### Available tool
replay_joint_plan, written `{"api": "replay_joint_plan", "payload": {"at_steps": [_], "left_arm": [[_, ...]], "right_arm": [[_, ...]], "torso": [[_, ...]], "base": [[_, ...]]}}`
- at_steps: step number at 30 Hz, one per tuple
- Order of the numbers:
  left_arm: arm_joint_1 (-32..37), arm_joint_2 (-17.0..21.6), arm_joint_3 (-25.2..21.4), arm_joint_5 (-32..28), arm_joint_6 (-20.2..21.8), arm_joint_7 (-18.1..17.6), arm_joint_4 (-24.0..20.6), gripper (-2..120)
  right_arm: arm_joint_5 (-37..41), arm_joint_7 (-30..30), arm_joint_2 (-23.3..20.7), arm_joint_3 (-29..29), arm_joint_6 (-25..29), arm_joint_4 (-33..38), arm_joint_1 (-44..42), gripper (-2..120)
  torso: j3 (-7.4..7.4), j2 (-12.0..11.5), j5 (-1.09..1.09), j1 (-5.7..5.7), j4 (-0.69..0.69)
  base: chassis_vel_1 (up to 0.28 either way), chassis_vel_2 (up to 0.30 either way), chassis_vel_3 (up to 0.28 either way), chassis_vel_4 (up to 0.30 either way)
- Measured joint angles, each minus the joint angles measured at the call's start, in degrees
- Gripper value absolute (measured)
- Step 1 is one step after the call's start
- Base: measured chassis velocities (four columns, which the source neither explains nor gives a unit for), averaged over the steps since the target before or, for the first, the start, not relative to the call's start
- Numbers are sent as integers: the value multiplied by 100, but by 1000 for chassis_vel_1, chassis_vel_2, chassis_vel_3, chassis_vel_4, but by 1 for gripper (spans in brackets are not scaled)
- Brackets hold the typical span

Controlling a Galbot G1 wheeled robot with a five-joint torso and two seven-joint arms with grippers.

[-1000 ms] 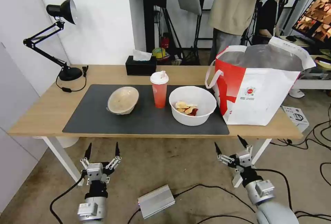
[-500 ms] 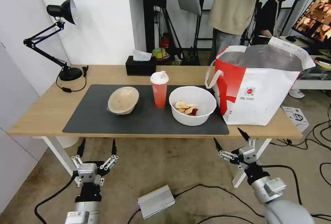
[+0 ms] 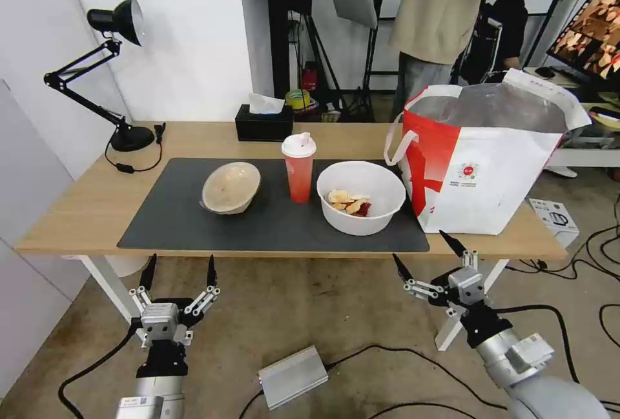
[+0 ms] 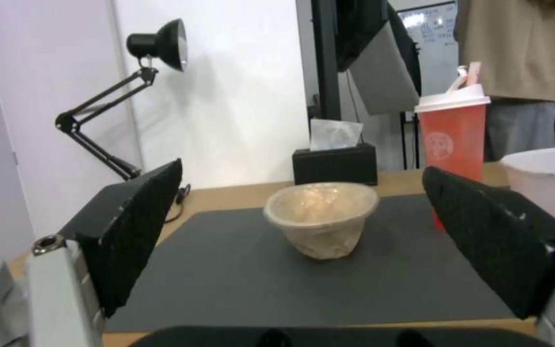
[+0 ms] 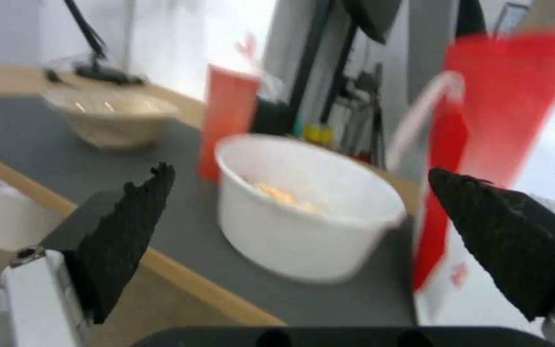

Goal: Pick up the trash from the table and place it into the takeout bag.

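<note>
On the dark mat of the table stand a beige bowl, a red cup with a white lid and a white bowl with food scraps. The red-and-white takeout bag stands open at the table's right end. My left gripper hangs open just before the table's front edge, higher than the table top, facing the beige bowl. Open as well, my right gripper is just before the front edge, facing the white bowl.
A black desk lamp stands at the table's back left, a black tissue box at the back middle. Cables and a silver box lie on the floor. A person stands behind the table.
My left gripper has risen. My right gripper has risen towards the table's front edge and tilted left. The things on the table have not moved.
</note>
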Motion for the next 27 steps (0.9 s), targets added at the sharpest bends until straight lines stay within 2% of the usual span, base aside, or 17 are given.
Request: {"api": "replay_joint_plan", "payload": {"at_steps": [1,5,10,18,27], "left_arm": [[-4,4,0,-1,14,1,-13,100],[-17,37,-1,-2,43,6,-44,100],[-65,129,5,-3,57,34,-39,100],[-127,200,-7,-20,59,96,36,100],[-187,180,54,6,39,186,143,100]], "right_arm": [[45,-1,-47,13,-34,159,-78,100],[196,-5,-229,68,-189,540,-161,100],[314,-19,-399,115,-289,609,-91,100],[578,-46,-811,90,-470,475,288,100],[1115,-42,-1502,-48,-696,51,1183,100]], "torso": [[0,1,-6,0,-1],[0,0,-3,0,-1],[0,0,-2,0,-1],[0,0,-1,0,-1],[0,0,-1,0,-1]], "base": [[0,0,0,0],[0,0,0,0],[0,0,0,0],[0,0,0,0],[0,0,0,0]]}}
